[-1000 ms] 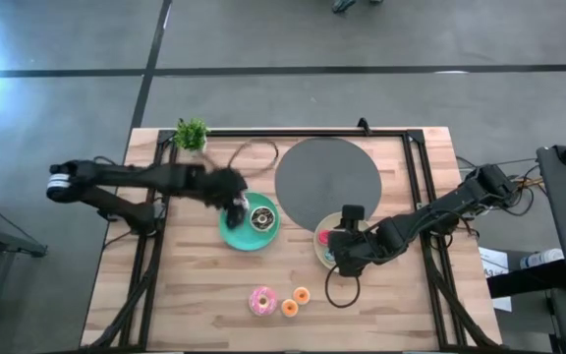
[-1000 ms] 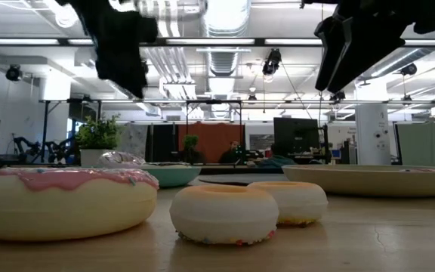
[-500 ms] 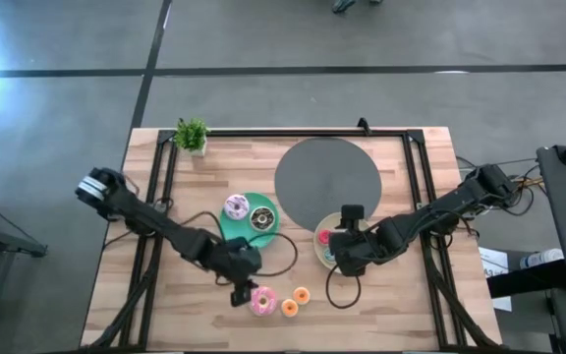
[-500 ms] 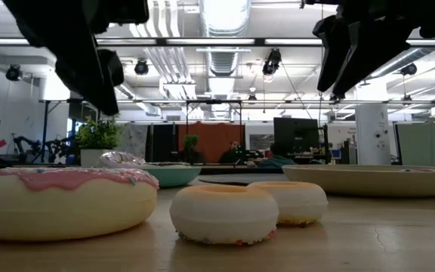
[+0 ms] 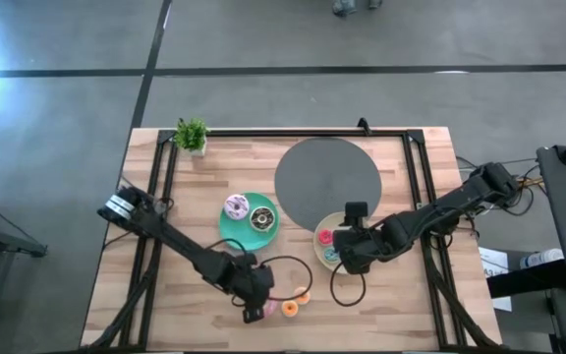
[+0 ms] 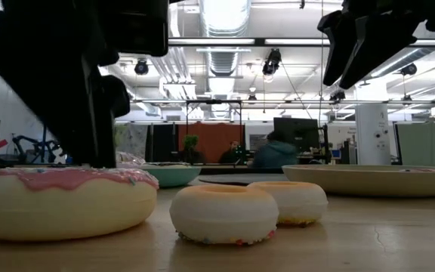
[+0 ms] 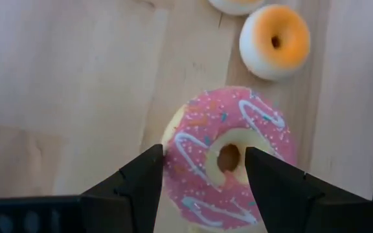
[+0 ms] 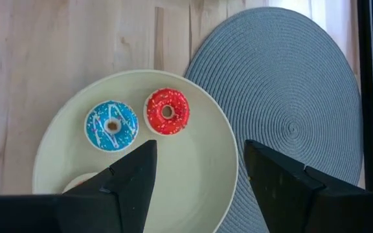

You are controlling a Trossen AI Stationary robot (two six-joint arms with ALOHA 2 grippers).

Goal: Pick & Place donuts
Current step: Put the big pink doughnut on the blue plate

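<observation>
The pink-iced donut [image 7: 228,158] lies flat on the table near its near edge, with two small orange donuts [image 5: 296,302] beside it. My left gripper [image 7: 205,155] is open right over it, one finger at its rim and the other past its hole. It mostly hides the pink-iced donut [image 5: 267,311] in the high view. A lilac-white sprinkled donut [image 5: 236,206] and a chocolate donut [image 5: 260,218] rest on the teal plate [image 5: 234,234]. My right gripper [image 8: 199,155] is open above the pale-yellow plate [image 8: 193,188], which holds a small blue donut [image 8: 112,125] and a red one [image 8: 168,110]. My left gripper comes at the pink-iced donut from above, pointing down, with its fingers open. In the low view a finger [image 6: 97,143] reaches down to the icing's top [image 6: 89,175]. Whether it touches the icing I cannot tell. The donut lies flat on the table.
A round grey woven mat [image 5: 327,182] lies toward the far side, next to the pale-yellow plate. A small potted plant [image 5: 192,135] stands at the far left corner. Black cables loop over the wood near both plates. Black frame rails run along the table's sides. A person [image 6: 274,155] sits in the room behind.
My left gripper has moved from over the teal plate toward the table's near edge and come down over the pink-iced donut. The lilac-white donut, which it covered before, now shows lying on the teal plate.
</observation>
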